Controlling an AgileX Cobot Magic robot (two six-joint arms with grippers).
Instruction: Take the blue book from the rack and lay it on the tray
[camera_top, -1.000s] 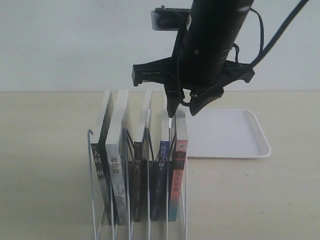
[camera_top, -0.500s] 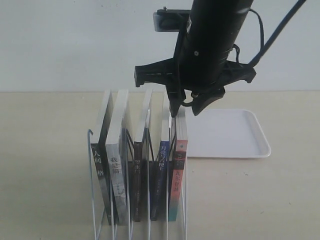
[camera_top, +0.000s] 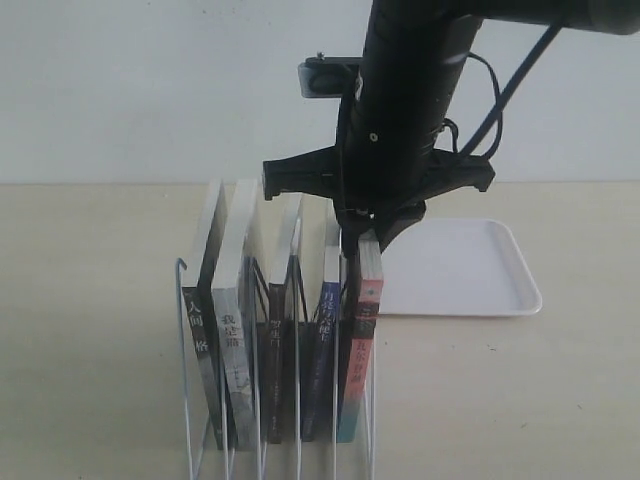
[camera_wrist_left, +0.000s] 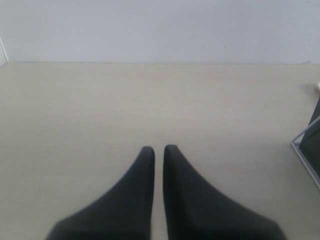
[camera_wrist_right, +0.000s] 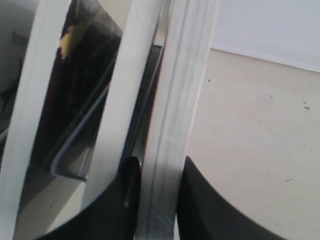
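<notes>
Found the blue book (camera_top: 322, 340) upright in the rack (camera_top: 183, 340) at the worktop's (camera_top: 90, 330) near edge, ungripped. Noted the right pincer (camera_top: 367, 238) reaching down from above, yet seemingly clamped on the neighbouring pink-and-teal book (camera_top: 358, 350); judged misplaced. Recorded the tray (camera_top: 480, 290) bare toward the right edge, ready. Observed the left pincer (camera_wrist_left: 159, 150) nearly closed, holding nothing, parked clear of the rack.

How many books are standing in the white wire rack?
5, left to right in the exterior view: black-spined book, grey-spined book, dark brown-spined book, dark blue-spined book, pink-and-teal-spined book. None seems hidden.
</notes>
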